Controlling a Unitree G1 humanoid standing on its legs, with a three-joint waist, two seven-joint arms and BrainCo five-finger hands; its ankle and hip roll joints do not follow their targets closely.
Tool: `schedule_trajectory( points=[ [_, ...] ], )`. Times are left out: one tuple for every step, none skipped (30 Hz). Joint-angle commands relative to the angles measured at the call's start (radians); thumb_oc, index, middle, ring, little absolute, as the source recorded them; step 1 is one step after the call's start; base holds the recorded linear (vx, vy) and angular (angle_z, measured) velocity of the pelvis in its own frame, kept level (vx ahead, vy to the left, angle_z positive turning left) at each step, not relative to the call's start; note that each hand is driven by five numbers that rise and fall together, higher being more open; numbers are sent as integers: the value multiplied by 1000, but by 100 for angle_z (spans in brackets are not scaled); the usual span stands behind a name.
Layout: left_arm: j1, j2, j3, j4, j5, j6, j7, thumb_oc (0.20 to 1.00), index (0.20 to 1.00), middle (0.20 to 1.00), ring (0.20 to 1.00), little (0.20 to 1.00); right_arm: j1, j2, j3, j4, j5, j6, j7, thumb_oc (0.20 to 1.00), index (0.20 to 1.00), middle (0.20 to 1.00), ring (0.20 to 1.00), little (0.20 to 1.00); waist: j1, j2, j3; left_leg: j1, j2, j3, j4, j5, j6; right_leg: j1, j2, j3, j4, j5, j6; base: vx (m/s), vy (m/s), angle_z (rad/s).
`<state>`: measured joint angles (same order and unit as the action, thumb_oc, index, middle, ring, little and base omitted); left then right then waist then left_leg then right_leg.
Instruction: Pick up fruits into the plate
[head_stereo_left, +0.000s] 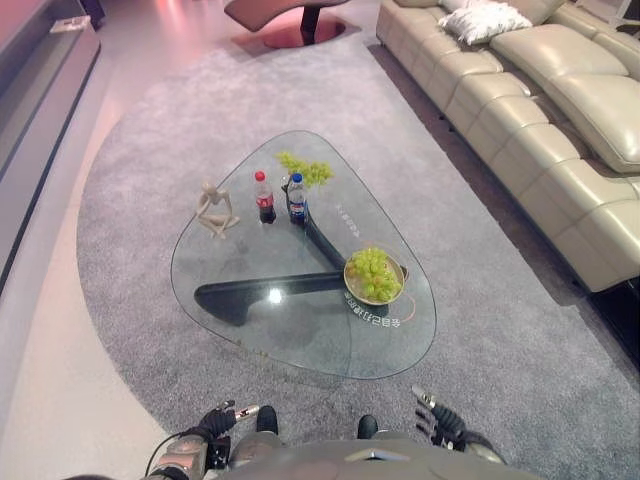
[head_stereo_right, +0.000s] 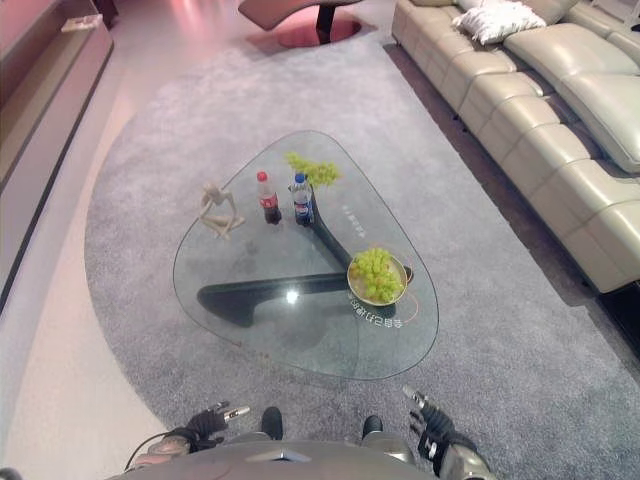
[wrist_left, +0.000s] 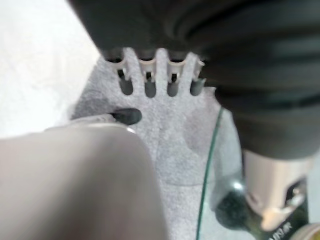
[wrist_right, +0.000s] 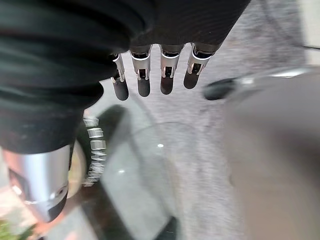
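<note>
A round plate (head_stereo_left: 402, 271) stands near the right edge of the glass table (head_stereo_left: 300, 330), heaped with green grapes (head_stereo_left: 373, 273). A second green bunch (head_stereo_left: 305, 171) lies at the table's far side, beside two bottles. My left hand (head_stereo_left: 220, 419) hangs low by my body, short of the table's near edge, and its fingers (wrist_left: 150, 82) are straight and hold nothing. On the other side my right hand (head_stereo_left: 442, 420) hangs just as low, its fingers (wrist_right: 151, 75) straight and empty too.
A red-labelled cola bottle (head_stereo_left: 265, 197) and a blue-labelled bottle (head_stereo_left: 297, 199) stand mid-table, with a pale figurine (head_stereo_left: 214, 211) to their left. The table rests on a grey rug (head_stereo_left: 140, 200). A cream sofa (head_stereo_left: 560, 130) runs along the right, and a low cabinet (head_stereo_left: 40, 90) along the left.
</note>
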<state>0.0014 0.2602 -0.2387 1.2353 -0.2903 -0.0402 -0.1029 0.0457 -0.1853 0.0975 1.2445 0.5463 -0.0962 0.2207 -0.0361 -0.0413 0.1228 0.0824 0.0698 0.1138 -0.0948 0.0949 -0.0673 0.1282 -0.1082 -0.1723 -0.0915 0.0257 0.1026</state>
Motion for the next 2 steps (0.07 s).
schedule_trajectory(
  points=[
    [-30, -31, 15, 62, 25, 22, -18, 1000, 1000, 1000, 1000, 1000, -50, -21, 16, 44, -119, 29, -24, 1000, 1000, 1000, 1000, 1000, -4, 43, 20, 54, -48, 40, 15, -130, 46, -27, 13, 1, 73, -21, -4, 26, 35, -15],
    [-27, -36, 13, 58, 38, 33, -11, 1000, 1000, 1000, 1000, 1000, -44, -24, 20, 56, -128, 40, -23, 1000, 1000, 1000, 1000, 1000, -5, 47, 15, 62, -50, 38, 13, -134, 48, -17, 13, 2, 68, -23, -4, 34, 37, -14]
  ],
)
